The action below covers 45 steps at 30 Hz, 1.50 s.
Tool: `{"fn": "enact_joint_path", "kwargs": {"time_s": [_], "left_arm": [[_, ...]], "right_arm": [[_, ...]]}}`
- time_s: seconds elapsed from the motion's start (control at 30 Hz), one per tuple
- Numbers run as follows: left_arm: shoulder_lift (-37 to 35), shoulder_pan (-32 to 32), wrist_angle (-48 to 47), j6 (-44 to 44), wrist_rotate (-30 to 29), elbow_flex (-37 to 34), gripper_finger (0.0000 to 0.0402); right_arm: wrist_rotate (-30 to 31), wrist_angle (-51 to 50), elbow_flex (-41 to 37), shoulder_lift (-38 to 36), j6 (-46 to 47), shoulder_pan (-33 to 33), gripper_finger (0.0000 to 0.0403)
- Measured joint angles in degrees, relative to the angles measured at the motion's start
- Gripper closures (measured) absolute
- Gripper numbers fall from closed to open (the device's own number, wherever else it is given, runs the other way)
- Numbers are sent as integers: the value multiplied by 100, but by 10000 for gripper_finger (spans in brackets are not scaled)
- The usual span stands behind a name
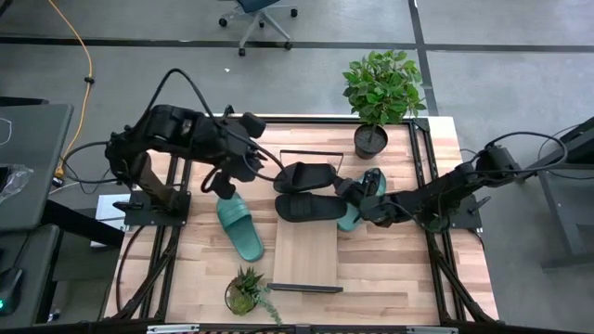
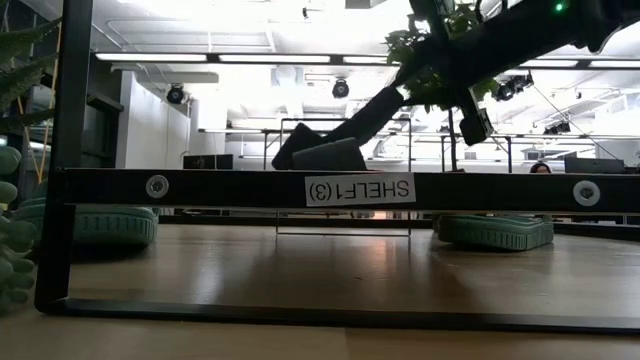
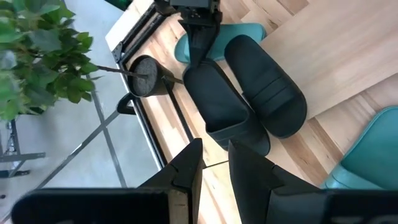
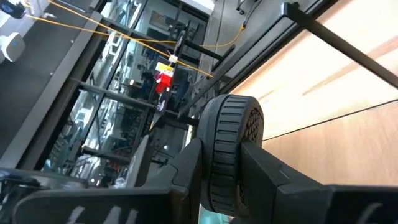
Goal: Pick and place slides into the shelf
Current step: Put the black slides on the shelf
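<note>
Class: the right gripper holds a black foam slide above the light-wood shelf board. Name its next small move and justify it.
Probably lower it. The right gripper is shut on the tilted black foam slide, raised over the light-wood shelf board beside the flat black slide. Setting it flat should come before release.

Black foam slides: one (image 1: 311, 209) flat across light-wood shelf board (image 1: 304, 255); other (image 1: 304, 175) tilted, heel raised.
Teal foam slides: one (image 1: 240, 225) left of shelf, one (image 1: 357, 206) right, both on tabletop.
</note>
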Motion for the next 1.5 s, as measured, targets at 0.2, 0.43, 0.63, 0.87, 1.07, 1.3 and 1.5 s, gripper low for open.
{"fn": "enact_joint_path", "kwargs": {"time_s": [0.2,0.43,0.63,0.87,1.07,1.3,1.5], "left_arm": [[-325,4,1,-170,-5,1,334],[-636,2,1,-532,-117,2,334],[-825,0,2,-790,-127,-11,334],[-905,0,-1,-892,-72,-11,334],[-905,0,0,-895,0,-11,334],[-905,0,-1,-895,0,-11,334],[-905,0,-1,-895,-2,-11,334]], "right_arm": [[39,-331,2,-1,146,1,332],[105,-896,5,-3,579,-49,332],[-82,-1568,2,-3,1103,-53,332],[-100,-1932,2,-3,1308,-75,332],[-243,-2559,2,-3,1821,-73,332],[-414,-3076,2,-3,2170,-76,332],[-557,-3580,0,-3,2537,-76,332]]}}
